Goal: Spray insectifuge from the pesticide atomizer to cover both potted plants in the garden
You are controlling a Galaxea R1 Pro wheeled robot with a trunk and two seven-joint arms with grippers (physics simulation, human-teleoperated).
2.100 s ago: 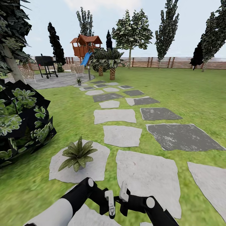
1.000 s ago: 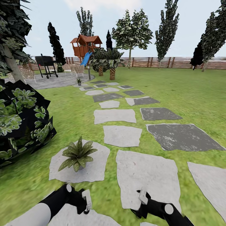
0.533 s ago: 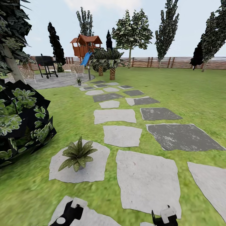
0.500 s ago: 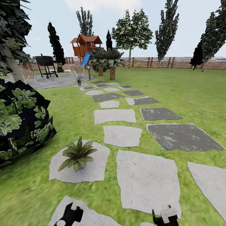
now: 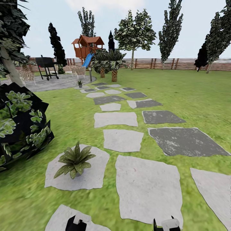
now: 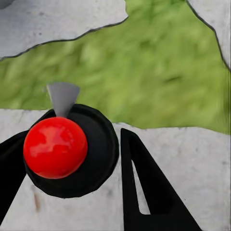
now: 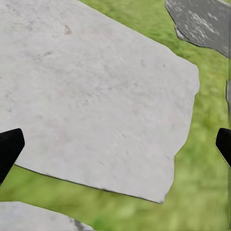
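Potted plants: near (image 5: pixel 74 159) at 11 o'clock, far (image 5: pixel 80 83) at 12 | step: carrying atomizer | my right fingers (image 7: pixel 9 147) spread, left unclear.

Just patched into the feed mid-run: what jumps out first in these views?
A spiky potted plant sits on a pale stepping stone near left, beside a big black-backed bush. The stone path runs toward an orange playhouse by the fence. A red ball lies between the left gripper's fingers.

Head camera overlooks lawn (image 5: pixel 192 96); wrist cameras face stepping stones (image 7: pixel 96 96) closely.
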